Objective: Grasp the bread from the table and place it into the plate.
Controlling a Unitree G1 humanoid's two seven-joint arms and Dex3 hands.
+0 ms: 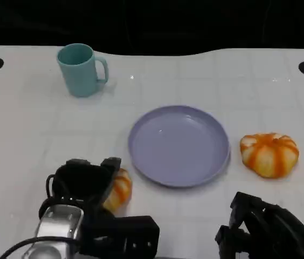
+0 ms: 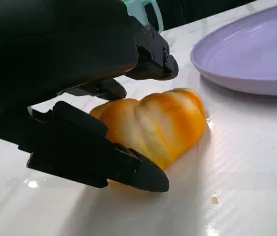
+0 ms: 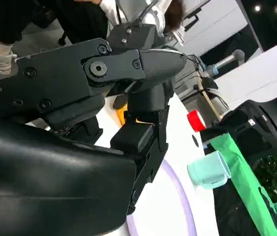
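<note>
Bread (image 1: 121,189) on table (image 1: 33,140), at eight o'clock from plate (image 1: 179,144); left hand (image 1: 84,186) fingers wide around it; right hand (image 1: 265,226) at five o'clock, finger state unclear.

Left robot hand (image 1: 84,186) over bread (image 1: 118,190) beside purple plate (image 1: 179,145); second bread (image 1: 269,154) right.

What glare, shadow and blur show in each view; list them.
Head view: soft even light, a small glint on the table near the teal mug, dark background. Left wrist view: the left hand is close and dark, glare spots lie on the tabletop, and the bread casts a shadow. Right wrist view: tilted, the right hand looming large, bright lamps beyond.
</note>
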